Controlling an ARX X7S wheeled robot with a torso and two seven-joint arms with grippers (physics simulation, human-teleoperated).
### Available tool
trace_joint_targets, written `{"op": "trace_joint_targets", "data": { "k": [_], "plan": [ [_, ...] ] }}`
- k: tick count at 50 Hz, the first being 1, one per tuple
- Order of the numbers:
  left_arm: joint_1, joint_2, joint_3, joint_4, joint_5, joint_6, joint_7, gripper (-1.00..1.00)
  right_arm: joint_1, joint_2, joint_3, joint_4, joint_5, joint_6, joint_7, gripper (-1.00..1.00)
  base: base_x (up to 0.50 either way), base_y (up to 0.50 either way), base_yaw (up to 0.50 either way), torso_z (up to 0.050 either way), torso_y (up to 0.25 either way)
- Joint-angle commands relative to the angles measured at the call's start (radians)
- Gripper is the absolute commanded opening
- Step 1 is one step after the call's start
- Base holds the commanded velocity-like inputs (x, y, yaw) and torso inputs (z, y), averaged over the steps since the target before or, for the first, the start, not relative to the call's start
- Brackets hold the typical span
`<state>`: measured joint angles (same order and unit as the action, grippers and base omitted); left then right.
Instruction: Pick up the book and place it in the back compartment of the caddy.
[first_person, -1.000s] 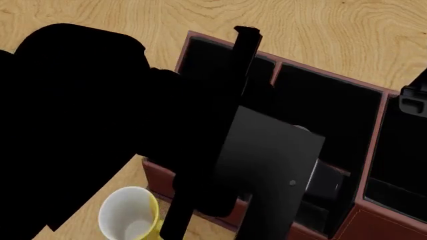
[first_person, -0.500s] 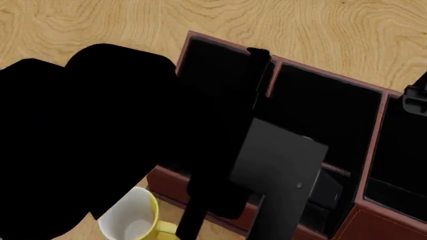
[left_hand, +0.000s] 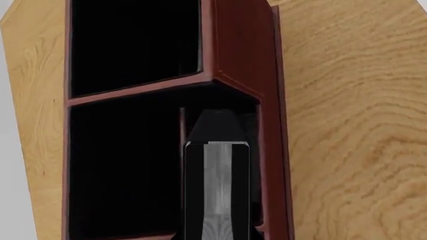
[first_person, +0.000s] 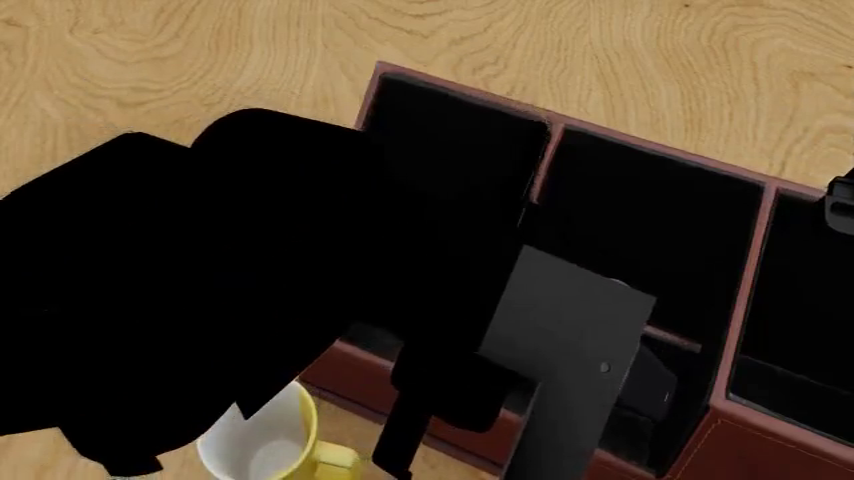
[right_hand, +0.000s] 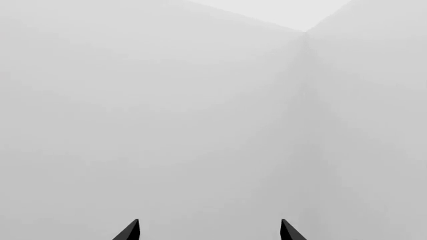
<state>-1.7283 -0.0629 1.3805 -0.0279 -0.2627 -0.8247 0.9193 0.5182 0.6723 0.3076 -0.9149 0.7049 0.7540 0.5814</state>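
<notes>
At the table's near edge, about 7 o'clock in the head view, a white-and-yellow mug (first_person: 274, 440) stands beside the caddy (first_person: 747, 275). Left gripper (left_hand: 217, 150) fingers clamp the book (left_hand: 217, 195), white page edge up, low inside a black-lined caddy compartment. At 3 o'clock, right gripper (right_hand: 208, 231) fingertips spread apart, holding nothing, facing blank wall.

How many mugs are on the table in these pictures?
1. The white-and-yellow mug stands on the table at the caddy's near side, partly under the left arm in the head view. The arm could hide others.
</notes>
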Motion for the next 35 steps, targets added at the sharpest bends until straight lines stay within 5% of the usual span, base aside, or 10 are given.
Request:
{"op": "trace_joint_targets", "data": {
  "k": [1, 35],
  "plan": [
    [0.019, 0.035, -0.019, -0.071, 0.018, 0.088, -0.008, -1.00, 0.002, -0.012, 0.025, 0.005, -0.009, 0.005, -0.011, 1.00, 0.00, 0.00, 0.00, 0.010, 0.000],
    [0.033, 0.062, 0.076, -0.254, -0.061, 0.243, -0.061, -1.00, 0.001, -0.003, 0.013, 0.024, -0.018, -0.012, -0.005, 1.00, 0.00, 0.00, 0.00, 0.000, 0.001]
  ]
}}
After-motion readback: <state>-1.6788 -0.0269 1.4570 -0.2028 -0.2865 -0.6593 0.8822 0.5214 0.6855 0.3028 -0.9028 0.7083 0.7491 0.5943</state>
